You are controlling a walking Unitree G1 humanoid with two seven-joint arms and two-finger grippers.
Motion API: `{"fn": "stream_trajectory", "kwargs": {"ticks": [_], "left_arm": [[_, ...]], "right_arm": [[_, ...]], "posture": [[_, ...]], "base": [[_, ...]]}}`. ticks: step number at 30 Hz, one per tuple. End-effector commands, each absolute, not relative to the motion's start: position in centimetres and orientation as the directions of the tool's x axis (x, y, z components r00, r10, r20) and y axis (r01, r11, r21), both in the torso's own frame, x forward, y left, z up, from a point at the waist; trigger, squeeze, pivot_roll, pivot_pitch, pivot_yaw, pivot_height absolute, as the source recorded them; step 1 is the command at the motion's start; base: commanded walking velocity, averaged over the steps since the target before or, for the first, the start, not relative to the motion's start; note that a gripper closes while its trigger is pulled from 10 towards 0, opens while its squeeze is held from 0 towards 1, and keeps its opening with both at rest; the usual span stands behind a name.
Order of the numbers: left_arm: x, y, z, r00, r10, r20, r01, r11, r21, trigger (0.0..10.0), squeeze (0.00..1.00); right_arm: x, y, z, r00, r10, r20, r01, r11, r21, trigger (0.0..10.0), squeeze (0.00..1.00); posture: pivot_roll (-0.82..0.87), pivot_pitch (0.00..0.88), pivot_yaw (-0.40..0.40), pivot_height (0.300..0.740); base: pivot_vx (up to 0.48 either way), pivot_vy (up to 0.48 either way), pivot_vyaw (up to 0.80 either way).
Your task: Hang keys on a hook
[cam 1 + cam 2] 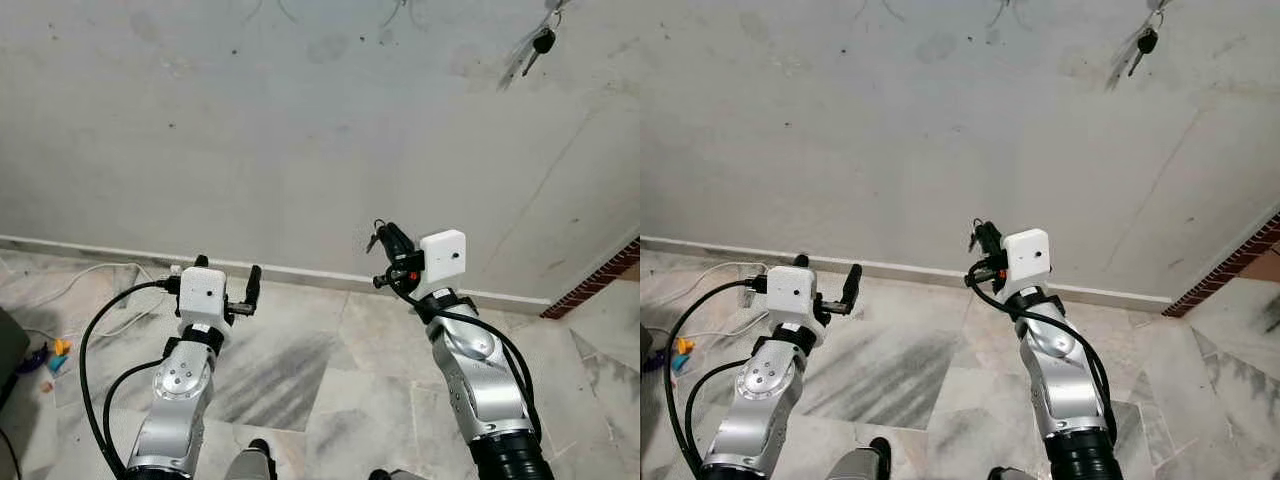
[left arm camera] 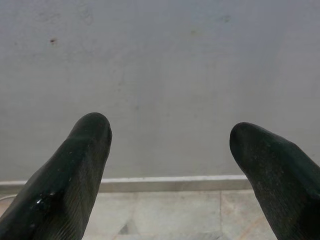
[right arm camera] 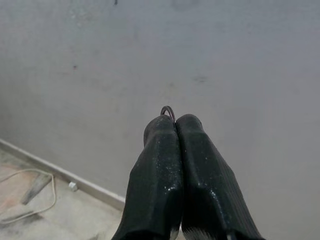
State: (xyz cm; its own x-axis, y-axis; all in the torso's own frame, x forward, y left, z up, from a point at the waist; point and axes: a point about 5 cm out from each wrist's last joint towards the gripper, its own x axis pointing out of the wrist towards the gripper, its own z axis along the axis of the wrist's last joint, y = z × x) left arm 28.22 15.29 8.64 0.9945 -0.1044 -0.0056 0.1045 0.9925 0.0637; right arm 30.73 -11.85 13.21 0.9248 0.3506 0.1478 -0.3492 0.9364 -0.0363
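Right pincer [image 1: 380, 238] clamps a key ring [image 3: 168, 111] ready for hooking — left pincer [image 1: 228, 279] wide, idle; 1 set of keys [image 1: 535, 45] hangs at wall's top edge.

The wall [image 1: 300, 130] is pale grey with faint dark smudges, and the floor [image 1: 330, 370] is grey-white marble tile with darker streaks. At the upper right of the frame hang silver keys [image 1: 530, 50] with a black head; at the right edge runs a red brick strip [image 1: 600, 280]. Both arms are silver with white wrist boxes and black fingers [image 2: 75, 170], and black cables [image 1: 95, 350] loop at the lower left.
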Motion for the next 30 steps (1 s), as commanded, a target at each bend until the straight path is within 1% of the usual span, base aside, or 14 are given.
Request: {"fn": "stream_trajectory", "kwargs": {"ticks": [1,3,13,30], "left_arm": [[28.21,15.33,8.77,0.994,-0.111,-0.008,0.111,0.992,0.062,10.0,0.0],[28.22,15.36,8.76,0.994,-0.111,-0.009,0.111,0.992,0.06,10.0,0.0],[28.34,15.19,8.76,0.992,-0.122,-0.011,0.122,0.991,0.049,10.0,0.0],[28.29,15.08,8.62,0.991,-0.129,-0.018,0.13,0.99,0.051,10.0,0.0]], "right_arm": [[30.73,-11.67,13.75,0.917,0.361,0.167,-0.36,0.932,-0.037,10.0,0.0],[30.73,-11.66,13.76,0.917,0.361,0.167,-0.361,0.932,-0.036,10.0,0.0],[30.74,-11.15,14.17,0.901,0.393,0.183,-0.391,0.919,-0.049,10.0,0.0],[30.7,-10.77,14.37,0.886,0.424,0.189,-0.422,0.905,-0.054,10.0,0.0]], "posture": [[-0.02,0.141,-0.004,0.74],[-0.02,0.14,-0.004,0.74],[-0.02,0.134,-0.002,0.74],[-0.02,0.128,-0.006,0.74]], "base": [[0.0,0.0,0.0],[0.0,0.0,0.0],[0.299,0.0,0.0],[0.383,0.0,0.0]]}}
